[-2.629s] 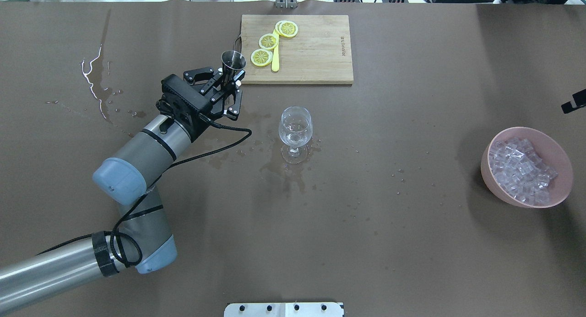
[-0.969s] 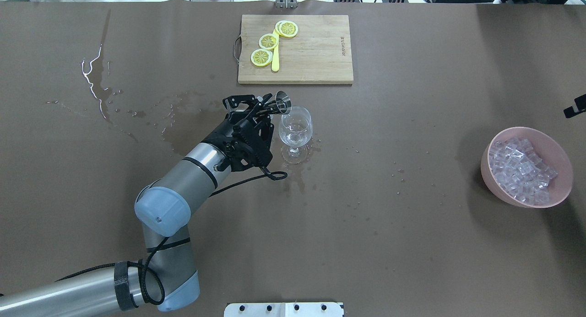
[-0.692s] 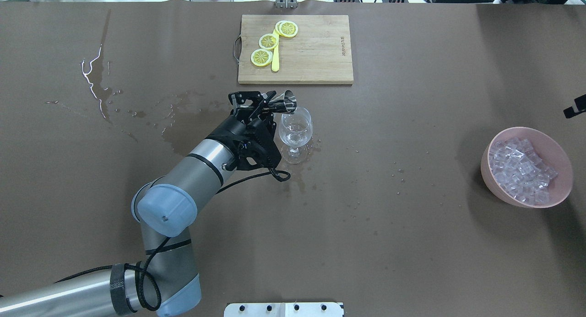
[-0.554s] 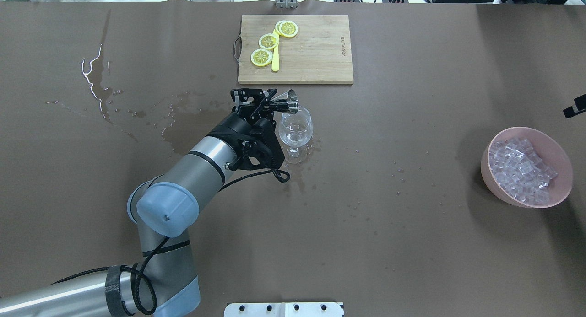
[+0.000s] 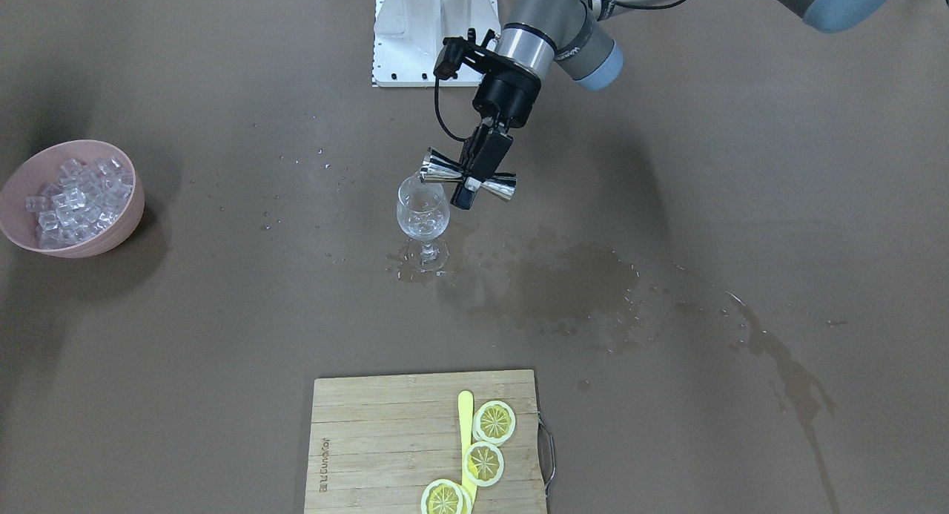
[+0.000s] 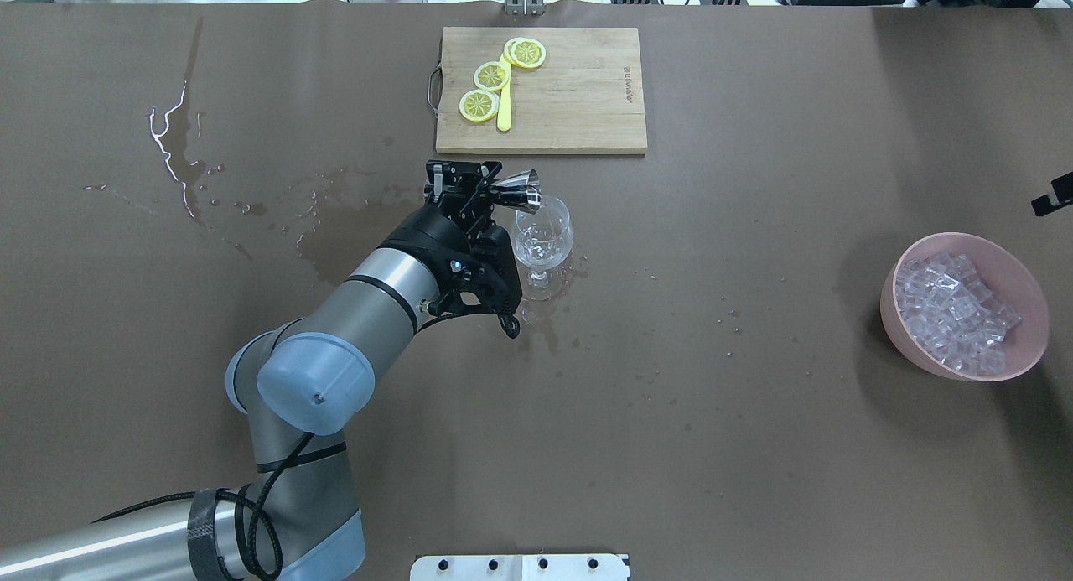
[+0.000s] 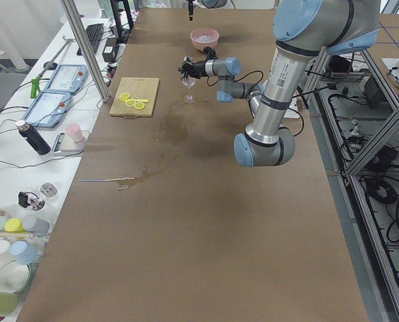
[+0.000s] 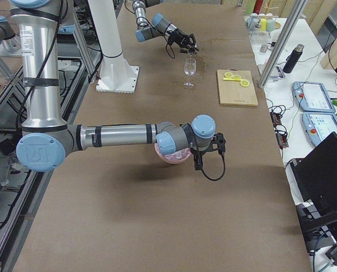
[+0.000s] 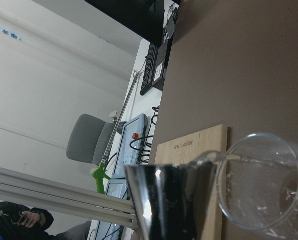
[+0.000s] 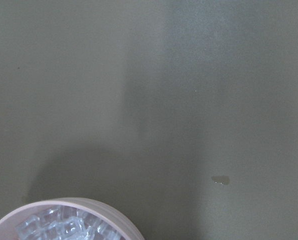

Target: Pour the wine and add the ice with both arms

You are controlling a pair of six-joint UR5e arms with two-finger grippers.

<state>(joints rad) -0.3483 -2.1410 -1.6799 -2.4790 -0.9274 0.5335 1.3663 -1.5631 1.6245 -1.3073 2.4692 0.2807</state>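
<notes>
Wine (image 9: 216, 158) runs in a thin clear stream from the lip of the steel jigger (image 6: 523, 198) into the wine glass (image 6: 542, 237), where a little already sits in the bottom. The glass stands mid-table, just on the near side of the cutting board (image 6: 578, 95). The left gripper (image 5: 470, 179) is clamped narrow on the jigger's waist. A few seconds ago it held the jigger upright off the board's left corner. Since then it has carried it right and tipped it onto its side, with the mouth over the glass rim. So the pour looks under way, not finished. Wet patches darken the table (image 6: 671, 438) left of the glass. The ice (image 6: 951, 313) lies untouched in the pink bowl (image 6: 890, 308) at the right. The right gripper (image 8: 205, 154) hangs above that bowl, its fingers wide open.
</notes>
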